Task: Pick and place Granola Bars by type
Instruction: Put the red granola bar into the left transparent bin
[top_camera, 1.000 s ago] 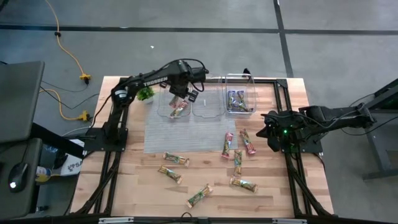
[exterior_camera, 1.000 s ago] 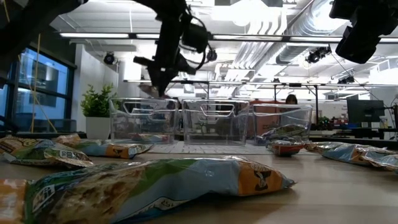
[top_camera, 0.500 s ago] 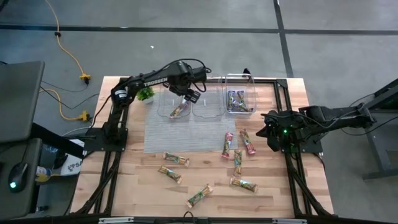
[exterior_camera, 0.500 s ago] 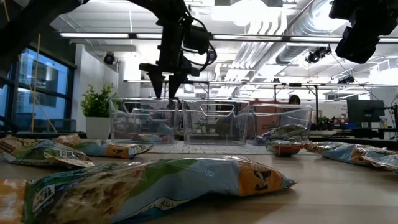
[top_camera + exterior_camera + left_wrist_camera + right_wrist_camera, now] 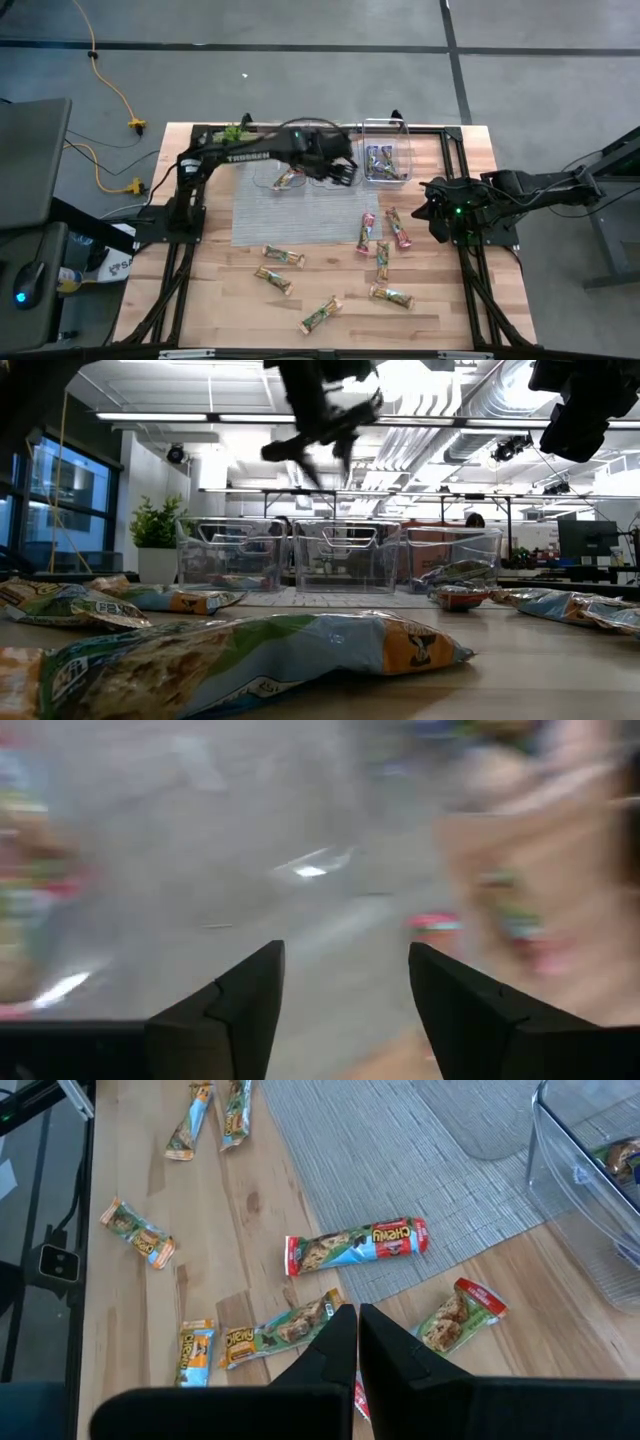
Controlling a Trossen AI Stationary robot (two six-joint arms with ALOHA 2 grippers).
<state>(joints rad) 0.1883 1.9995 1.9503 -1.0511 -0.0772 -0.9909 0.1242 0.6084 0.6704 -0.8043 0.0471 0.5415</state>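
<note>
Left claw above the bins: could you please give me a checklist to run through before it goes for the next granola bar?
1. Left claw open and empty: ok, nothing sits between its fingers.
2. Left claw clear of the bin rims: ok, the low view shows it above them.
3. Bar in the left bin lies fully inside: ok.
4. Middle bin contents: none, the low view shows it empty.
5. Loose bars free to pick: ok, the red-wrapped bar lies flat at the mat's edge, apart from its neighbours.
6. Right claw out of the way: ok, shut and waiting near the table's right edge.
</note>
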